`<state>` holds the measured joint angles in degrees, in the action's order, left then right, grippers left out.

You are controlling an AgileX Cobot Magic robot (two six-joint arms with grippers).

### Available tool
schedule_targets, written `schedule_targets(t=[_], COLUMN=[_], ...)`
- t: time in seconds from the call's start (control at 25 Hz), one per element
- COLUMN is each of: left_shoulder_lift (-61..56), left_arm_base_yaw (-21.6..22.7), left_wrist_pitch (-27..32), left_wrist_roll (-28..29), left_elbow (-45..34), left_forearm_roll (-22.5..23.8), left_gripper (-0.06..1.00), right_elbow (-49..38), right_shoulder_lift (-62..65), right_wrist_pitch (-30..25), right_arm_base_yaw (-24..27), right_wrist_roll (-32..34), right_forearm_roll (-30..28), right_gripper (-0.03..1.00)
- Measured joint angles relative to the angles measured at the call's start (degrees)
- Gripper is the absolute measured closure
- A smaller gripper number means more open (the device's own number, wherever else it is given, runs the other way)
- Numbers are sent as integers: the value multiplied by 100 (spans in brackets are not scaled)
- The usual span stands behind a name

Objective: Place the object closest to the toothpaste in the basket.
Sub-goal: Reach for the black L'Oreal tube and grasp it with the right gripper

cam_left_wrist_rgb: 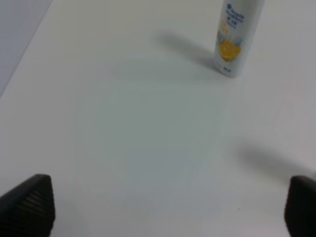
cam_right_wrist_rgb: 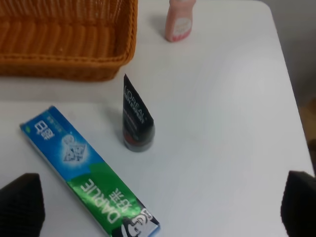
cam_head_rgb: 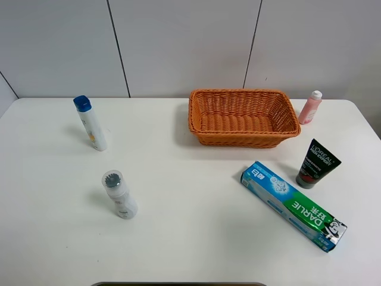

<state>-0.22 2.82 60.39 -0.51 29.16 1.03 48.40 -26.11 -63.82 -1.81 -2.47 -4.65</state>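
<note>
Right now my right end effector (cam_right_wrist_rgb: pixel 159 206) hangs wide open over the white surface (cam_right_wrist_rgb: pixel 222 123), holding nothing; my left end effector (cam_left_wrist_rgb: pixel 163 206) is spread open too. The black tube (cam_right_wrist_rgb: pixel 137 120) stands on its cap just beside the toothpaste box (cam_right_wrist_rgb: pixel 89 180), near the basket (cam_right_wrist_rgb: pixel 74 64) but outside it.

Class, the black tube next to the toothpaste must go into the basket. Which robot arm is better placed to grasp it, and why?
Right. The black tube and basket lie ahead of the open right gripper; the left gripper faces only a white bottle.
</note>
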Motion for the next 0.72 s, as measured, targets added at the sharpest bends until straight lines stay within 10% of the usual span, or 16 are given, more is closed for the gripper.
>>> schedule_targets(t=[0.72], left_shoulder_lift=[0], left_arm_base_yaw=[0], left_wrist_pitch=[0], left_wrist_roll=[0], left_elbow=[0], left_forearm_roll=[-6], left_gripper=[0], right_elbow=[1420], right_shoulder_lift=[-3158], right_wrist_pitch=[-570], right_arm_base_yaw=[78], right_wrist_roll=[-1750], right_forearm_roll=[-247], right_gripper=[-2])
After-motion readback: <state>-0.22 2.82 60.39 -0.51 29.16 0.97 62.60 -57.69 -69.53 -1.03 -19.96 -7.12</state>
